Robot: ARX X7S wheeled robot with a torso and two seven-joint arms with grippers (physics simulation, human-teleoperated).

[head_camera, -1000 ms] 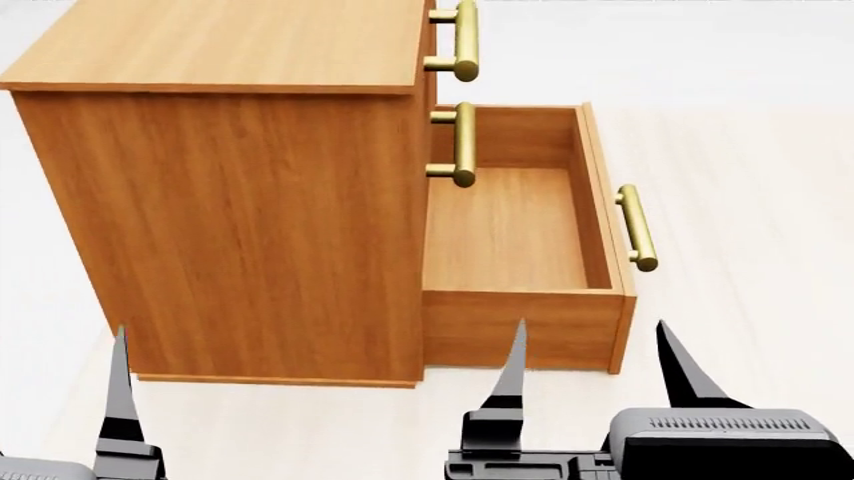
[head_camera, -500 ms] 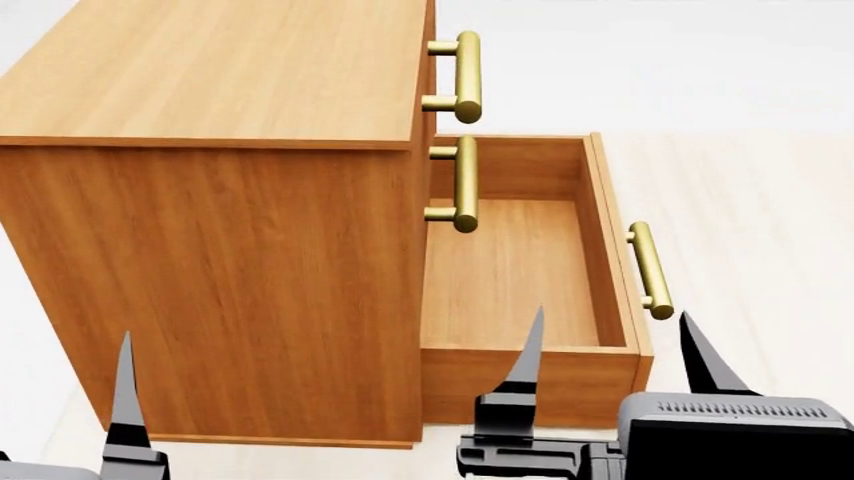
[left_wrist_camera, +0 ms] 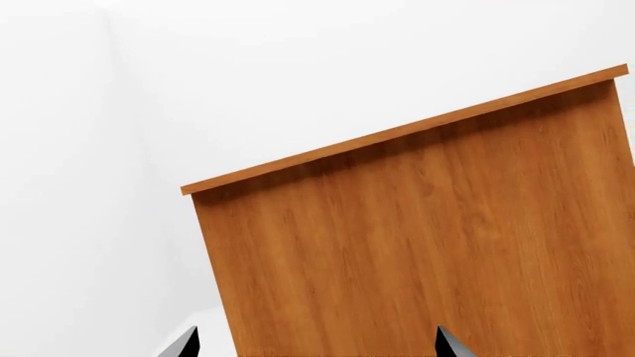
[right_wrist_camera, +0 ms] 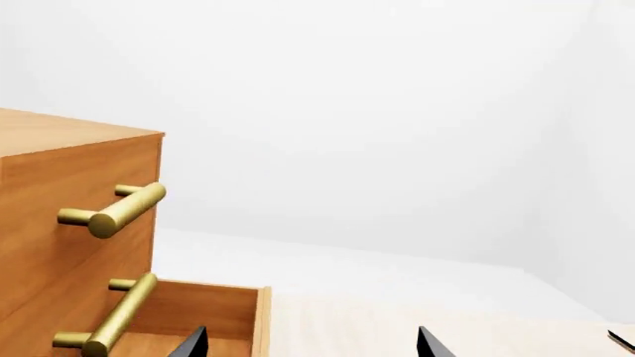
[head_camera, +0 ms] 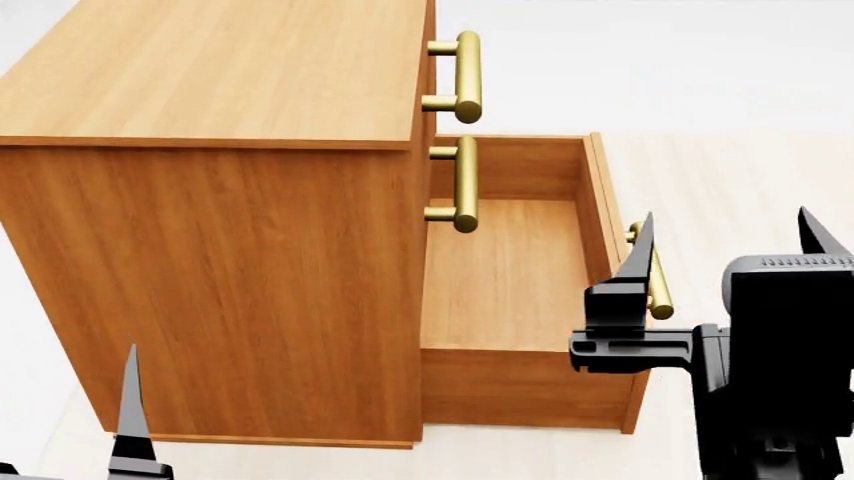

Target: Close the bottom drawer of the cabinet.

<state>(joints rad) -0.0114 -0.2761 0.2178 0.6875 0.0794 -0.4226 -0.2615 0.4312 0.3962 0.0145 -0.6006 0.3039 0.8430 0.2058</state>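
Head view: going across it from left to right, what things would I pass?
Left gripper → cabinet → upper drawer handles → open bottom drawer → its handle → right gripper.

A tall wooden cabinet [head_camera: 227,200] fills the left and centre of the head view, a solid wall in front of the left gripper [head_camera: 131,400], which sits low before its side panel. The bottom drawer [head_camera: 514,280] juts out to the right, its inside bare. Its brass handle [head_camera: 654,280] sticks out from the drawer front, and the right gripper [head_camera: 727,245], fingers spread apart, sits just beside it. Two upper handles [head_camera: 465,130] stick out above the drawer's inner end. To the right of the drawer, the pale floor [head_camera: 747,170] lies open.
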